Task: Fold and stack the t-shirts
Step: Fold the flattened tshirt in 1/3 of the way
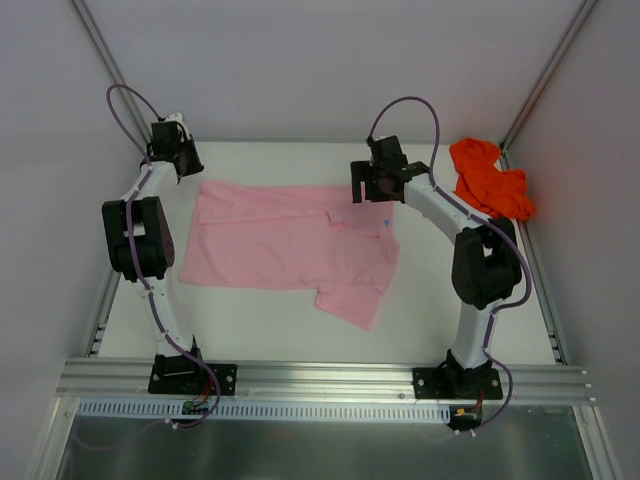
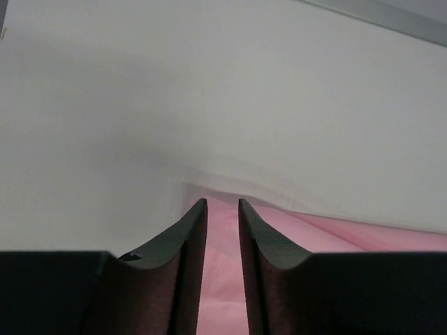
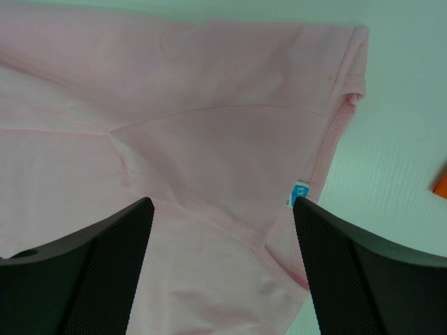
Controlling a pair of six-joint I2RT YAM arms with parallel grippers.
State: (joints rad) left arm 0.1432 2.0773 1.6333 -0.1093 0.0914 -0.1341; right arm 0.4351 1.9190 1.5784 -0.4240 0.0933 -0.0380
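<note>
Over pink t-shirt [image 1: 280, 240], left gripper [image 2: 223, 202] barely apart, right gripper [image 3: 222, 206] wide apart, cloth contact unclear

bright even light, soft shadows, left wrist view a little blurry

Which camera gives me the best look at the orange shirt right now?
Top external: the orange shirt shows whole there, crumpled at the far right corner of the table, apart from the pink shirt. The right wrist view catches only an orange sliver at its right edge. The left wrist view shows none of it.
</note>
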